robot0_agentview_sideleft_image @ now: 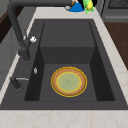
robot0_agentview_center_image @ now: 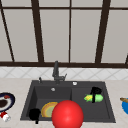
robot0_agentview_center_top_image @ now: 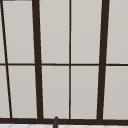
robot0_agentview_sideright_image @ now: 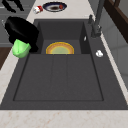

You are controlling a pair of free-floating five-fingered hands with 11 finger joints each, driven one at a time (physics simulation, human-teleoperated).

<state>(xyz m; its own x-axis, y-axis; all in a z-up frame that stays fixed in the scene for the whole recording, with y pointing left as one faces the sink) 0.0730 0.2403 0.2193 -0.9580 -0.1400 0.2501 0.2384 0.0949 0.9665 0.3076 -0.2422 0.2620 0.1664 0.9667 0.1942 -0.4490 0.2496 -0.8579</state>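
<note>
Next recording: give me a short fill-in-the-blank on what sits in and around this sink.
The right hand is curled round a ___ and yellow item.
A round plate with a yellow rim lies flat in the ___ of the sink.
A large ___ ball shows at the front edge, beside the left hand.

Missing words: green; basin; red

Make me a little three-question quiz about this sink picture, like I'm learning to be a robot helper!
1. True or false: the right hand grips a green and yellow thing over the drainboard side of the sink.
2. What lies in the deep basin? A) a red cup B) a yellow plate C) a spoon
3. Fill in: the left hand hovers by the sink's front ____ corner.

Key: 1 true; 2 B; 3 left.
</note>
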